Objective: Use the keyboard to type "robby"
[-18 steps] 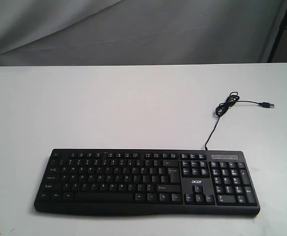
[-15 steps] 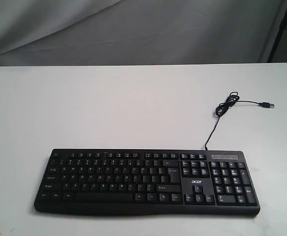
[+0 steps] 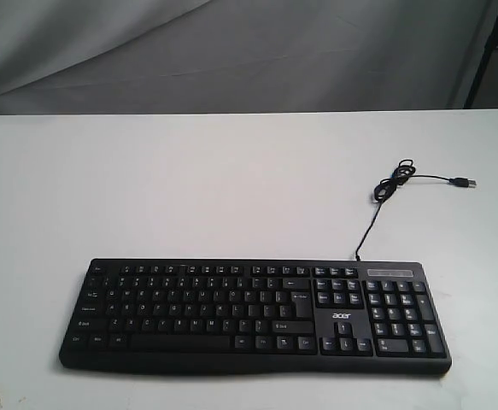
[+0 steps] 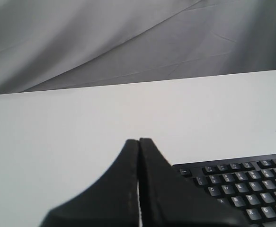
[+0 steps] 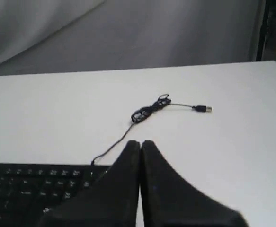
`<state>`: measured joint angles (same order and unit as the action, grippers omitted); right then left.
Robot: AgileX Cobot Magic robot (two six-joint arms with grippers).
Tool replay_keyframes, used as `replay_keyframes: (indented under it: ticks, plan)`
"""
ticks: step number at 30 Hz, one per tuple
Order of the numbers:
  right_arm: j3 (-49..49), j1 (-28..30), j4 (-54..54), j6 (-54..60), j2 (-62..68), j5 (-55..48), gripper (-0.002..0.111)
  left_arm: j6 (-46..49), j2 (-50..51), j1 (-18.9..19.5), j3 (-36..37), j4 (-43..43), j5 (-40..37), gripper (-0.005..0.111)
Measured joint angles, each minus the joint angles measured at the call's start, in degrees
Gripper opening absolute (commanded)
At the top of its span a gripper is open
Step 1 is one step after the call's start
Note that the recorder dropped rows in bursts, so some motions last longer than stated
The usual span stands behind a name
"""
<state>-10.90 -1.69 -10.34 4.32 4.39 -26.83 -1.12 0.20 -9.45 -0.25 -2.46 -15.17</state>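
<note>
The keyboard (image 3: 254, 316) is lying along the table's (image 3: 231, 188) near edge, long axis running left-right. The left end effector (image 4: 138, 142) and right end effector (image 5: 140, 143) are both pressed together (gripping nothing). The left, hovering off the keyboard's left end, is probably sitting nearer "r".

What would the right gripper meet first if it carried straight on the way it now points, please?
Most likely the coiled USB cable or the bare table around it, beyond the keyboard; the right gripper, jaws shut, aims that way, though depth is unclear.
</note>
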Motion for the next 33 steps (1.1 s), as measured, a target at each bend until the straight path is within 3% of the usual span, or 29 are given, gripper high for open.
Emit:
replay_keyframes:
  ticks: [4,6,13,19,23,27,33]
  plan:
    - [-11.24,0.0,0.13,0.0,11.43,-0.94,0.0,0.0,0.0,0.0,0.0,0.0,0.0,0.0]
    - [-21.35,0.0,0.26,0.0,22.44,-1.91,0.0,0.0,0.0,0.0,0.0,0.0,0.0,0.0]
    - [-32.2,-2.42,-0.3,-5.21,37.51,-5.25,0.0,0.0,0.0,0.0,0.0,0.0,0.0,0.0]
    - [-32.2,-16.89,-0.56,-9.77,50.06,-5.84,0.0,0.0,0.0,0.0,0.0,0.0,0.0,0.0]
    - [-34.48,-27.56,-8.83,-1.05,60.68,-4.31,0.0,0.0,0.0,0.0,0.0,0.0,0.0,0.0]
    - [-46.25,-35.01,-14.82,7.02,74.38,-7.57,0.0,0.0,0.0,0.0,0.0,0.0,0.0,0.0]
    - [-62.92,-40.65,-15.21,11.91,88.92,-12.09,0.0,0.0,0.0,0.0,0.0,0.0,0.0,0.0]
